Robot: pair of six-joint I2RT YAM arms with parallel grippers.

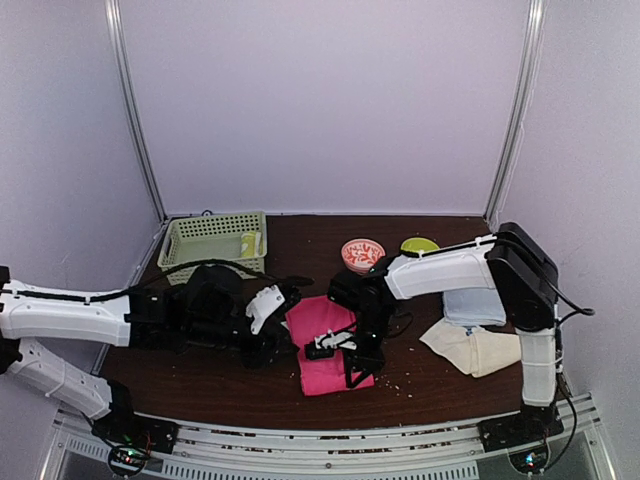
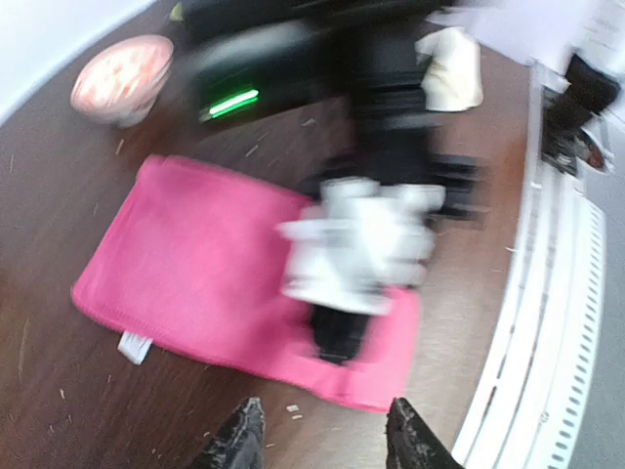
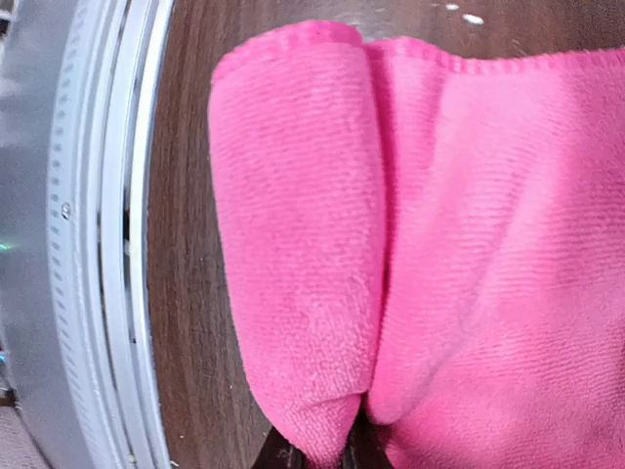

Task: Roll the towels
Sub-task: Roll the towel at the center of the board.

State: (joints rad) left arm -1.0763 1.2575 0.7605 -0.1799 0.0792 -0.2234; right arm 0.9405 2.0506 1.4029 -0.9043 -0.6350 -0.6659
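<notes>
Rolling should go well if the right gripper [image 3: 322, 447], pinching the near end of the pink towel [image 1: 316, 322] on the table [image 1: 430, 395], turns it over slowly and snugly while the left gripper [image 2: 322, 440], spread and empty, holds the rest flat.

Left wrist view: motion blur smears the right gripper [image 2: 337, 342] and its arm, which cover the middle of the pink towel [image 2: 195, 264]; the lower edge crops the left gripper [image 2: 327, 435]. Right wrist view: the pinched towel overruns the right and lower edges, hiding nearly all of the fingers [image 3: 278, 457].
</notes>
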